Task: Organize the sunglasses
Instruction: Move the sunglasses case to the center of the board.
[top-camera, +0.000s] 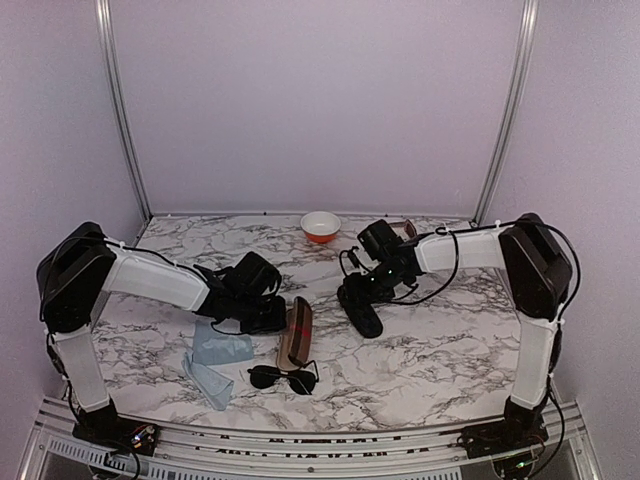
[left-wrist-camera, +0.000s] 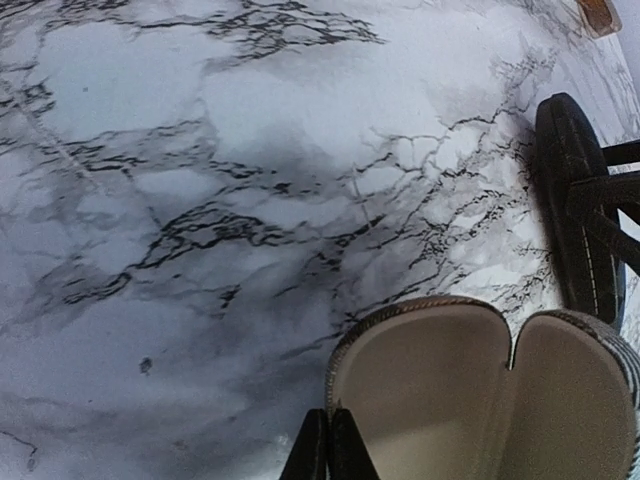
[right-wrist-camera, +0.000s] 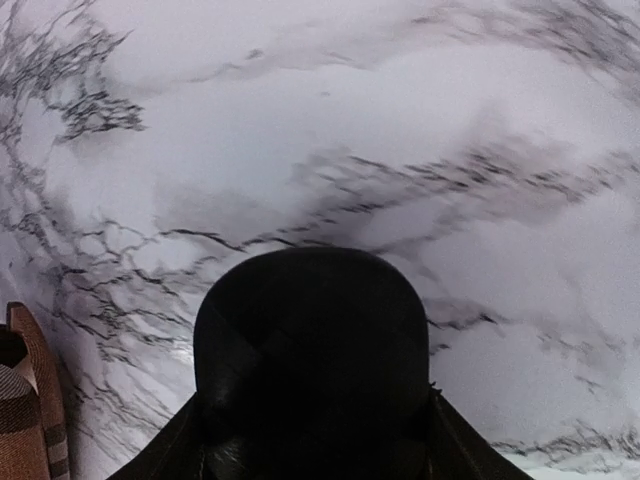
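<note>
A black pair of sunglasses (top-camera: 283, 378) with dark lenses lies near the front edge, touched by neither gripper. The brown case (top-camera: 296, 332) lies open just behind the pair, and its beige lining (left-wrist-camera: 440, 390) faces up. My left gripper (left-wrist-camera: 330, 445) is shut on the rim of that case, at its left side (top-camera: 272, 317). My right gripper (right-wrist-camera: 315, 405) is closed across the oblong black case (right-wrist-camera: 312, 350), one finger on each side. That black case (top-camera: 361, 305) rests on the marble right of centre.
A light blue cloth (top-camera: 216, 362) lies crumpled left of the sunglasses. An orange-and-white bowl (top-camera: 320, 226) stands at the back centre. A small brown thing (top-camera: 404, 229) shows behind the right wrist, too hidden to identify. Walls close in the table on three sides.
</note>
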